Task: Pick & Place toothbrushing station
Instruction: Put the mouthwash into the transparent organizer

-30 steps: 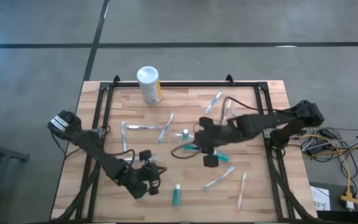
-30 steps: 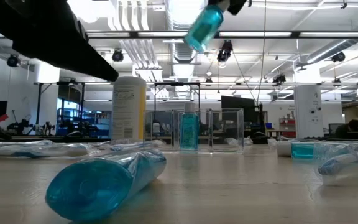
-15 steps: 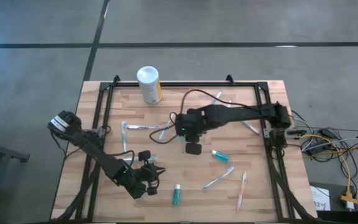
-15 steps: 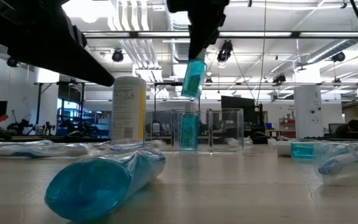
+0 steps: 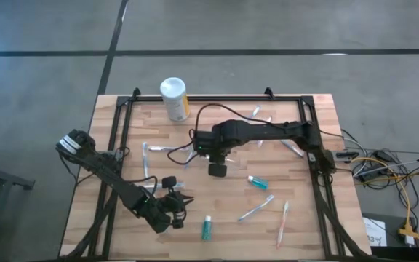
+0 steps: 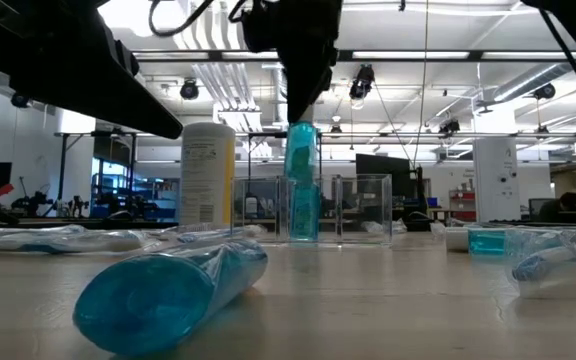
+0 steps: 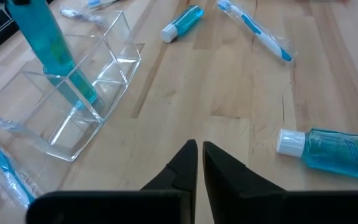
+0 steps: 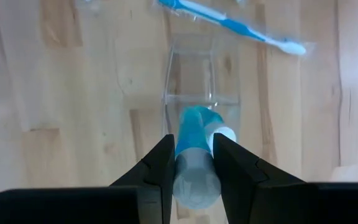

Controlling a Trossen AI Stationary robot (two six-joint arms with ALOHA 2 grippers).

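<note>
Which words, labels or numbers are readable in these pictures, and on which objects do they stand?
No text can be read here.
White canister: its label carries print, too small to read.
Teal tube lying near the left gripper: faint print, too blurred.
Toothbrushes: no visible writing.

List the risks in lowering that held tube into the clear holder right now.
1. The clear holder already has a teal tube standing in it; the held tube in the right gripper hangs directly above and may jam against it.
2. The holder looks light, so a push could tip or slide it.
3. The left gripper waits nearby, shut; a tube lies beside it.
</note>
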